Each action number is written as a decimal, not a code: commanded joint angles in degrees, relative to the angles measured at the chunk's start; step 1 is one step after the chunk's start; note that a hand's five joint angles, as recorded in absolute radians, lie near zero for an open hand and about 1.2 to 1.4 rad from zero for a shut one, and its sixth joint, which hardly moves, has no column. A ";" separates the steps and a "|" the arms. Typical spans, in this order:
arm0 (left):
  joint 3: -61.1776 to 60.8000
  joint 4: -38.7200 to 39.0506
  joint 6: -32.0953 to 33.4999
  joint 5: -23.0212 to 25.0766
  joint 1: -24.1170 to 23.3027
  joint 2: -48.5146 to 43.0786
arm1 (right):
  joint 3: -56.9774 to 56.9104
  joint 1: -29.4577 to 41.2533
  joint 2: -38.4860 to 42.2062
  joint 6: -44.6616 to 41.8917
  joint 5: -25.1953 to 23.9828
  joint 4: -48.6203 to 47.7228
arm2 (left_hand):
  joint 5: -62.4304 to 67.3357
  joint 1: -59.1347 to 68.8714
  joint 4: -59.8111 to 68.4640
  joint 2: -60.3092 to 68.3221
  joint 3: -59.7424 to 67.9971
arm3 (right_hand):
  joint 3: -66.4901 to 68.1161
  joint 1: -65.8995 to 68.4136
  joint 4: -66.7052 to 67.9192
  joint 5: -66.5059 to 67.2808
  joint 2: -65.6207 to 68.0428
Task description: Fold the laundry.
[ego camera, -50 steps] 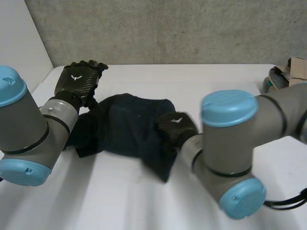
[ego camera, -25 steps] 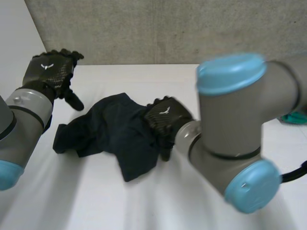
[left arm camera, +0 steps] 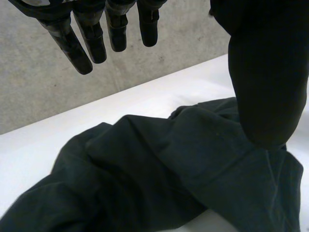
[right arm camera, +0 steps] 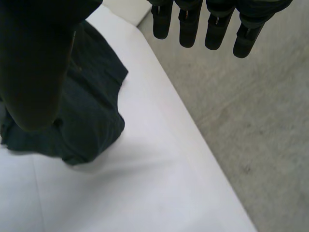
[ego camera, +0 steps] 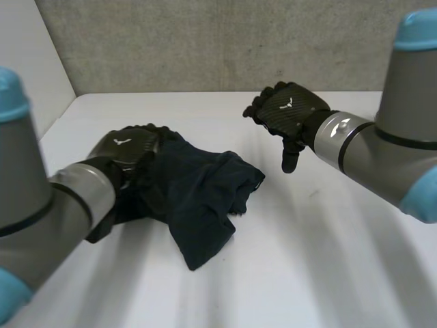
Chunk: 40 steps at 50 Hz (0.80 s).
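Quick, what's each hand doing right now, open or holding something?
Left hand: open, over the dark garment, not gripping it.
Right hand: open, holding nothing.

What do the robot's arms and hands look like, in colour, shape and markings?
The left arm and right arm are thick grey tubes with light-blue caps. The left hand and right hand are black, each with a small white mark on its back.

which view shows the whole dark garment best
The head view: the whole crumpled dark garment shows, its left end under the left hand. The left wrist view crops its folds; the right wrist view has one end, partly behind the right hand.
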 commanded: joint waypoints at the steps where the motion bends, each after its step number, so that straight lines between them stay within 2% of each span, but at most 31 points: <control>1: 7.22 0.13 -2.47 -9.26 -7.76 -9.35 | -3.51 -0.09 11.27 4.72 2.75 -4.66 | -2.85 -1.33 -1.59 -1.74 -2.18 | -1.97 -2.91 -2.14 -2.77 -2.06; 8: 16.45 -0.66 -2.38 -13.57 -12.68 -20.51 | -8.69 -0.18 21.38 22.90 7.49 -8.54 | -2.85 -1.33 -1.59 -1.74 -2.18 | -1.97 -2.91 -2.14 -2.77 -2.06; 13: 21.98 -2.41 -2.39 -17.52 -13.48 -27.97 | -12.38 0.17 27.00 36.43 7.06 -8.36 | -2.85 -1.33 -1.59 -1.74 -2.18 | -1.97 -2.91 -2.14 -2.77 -2.06; 15: 23.22 -2.85 -2.38 -18.85 -13.39 -29.65 | -13.00 0.61 28.15 39.09 6.36 -8.01 | -2.85 -1.33 -1.59 -1.74 -2.18 | -1.97 -2.91 -2.14 -2.77 -2.06; 18: 24.63 -3.21 -1.86 -21.92 -13.04 -30.54 | -13.97 1.75 29.74 42.61 4.25 -7.22 | 6.92 8.43 8.18 8.03 7.59 | 0.18 -0.77 0.01 -0.63 0.09; 19: 24.98 -3.12 -1.68 -22.54 -12.95 -30.54 | -14.06 1.93 30.00 43.05 3.81 -7.22 | 10.61 12.13 11.88 11.72 11.29 | 4.55 3.60 4.38 3.74 4.46; 23: 24.99 -1.72 -0.54 -23.51 -12.42 -28.79 | -15.12 2.46 30.09 45.42 3.10 -7.04 | 40.68 42.19 41.94 41.79 41.35 | 60.29 59.35 60.13 59.49 60.21; 24: 24.81 -0.93 0.16 -23.60 -12.08 -27.56 | -15.12 2.11 28.96 46.21 3.45 -7.04 | 56.91 58.43 58.18 58.02 57.59 | 67.95 67.01 67.79 67.15 67.86; 26: 24.64 -0.40 1.13 -23.69 -11.55 -25.98 | -15.12 1.40 26.68 46.74 4.15 -7.13 | 66.79 68.31 68.05 67.90 67.46 | 68.03 67.09 67.86 67.23 67.94; 28: 24.37 -0.22 2.88 -23.34 -10.50 -22.74 | -14.42 -0.26 21.34 46.31 5.55 -7.22 | 67.15 68.67 68.41 68.26 67.82 | 68.03 67.09 67.86 67.23 67.94; 33: 24.20 -0.13 6.14 -20.79 -8.12 -14.03 | -12.22 -2.46 10.60 41.66 4.95 -6.95 | 67.15 68.67 68.41 68.26 67.82 | 68.03 67.09 67.86 67.23 67.94; 40: 24.99 -1.10 10.18 -13.23 -4.87 1.79 | -9.23 -3.87 -7.23 27.52 -1.28 -0.90 | 67.15 68.67 68.41 68.26 67.82 | 68.03 67.09 67.86 67.23 67.94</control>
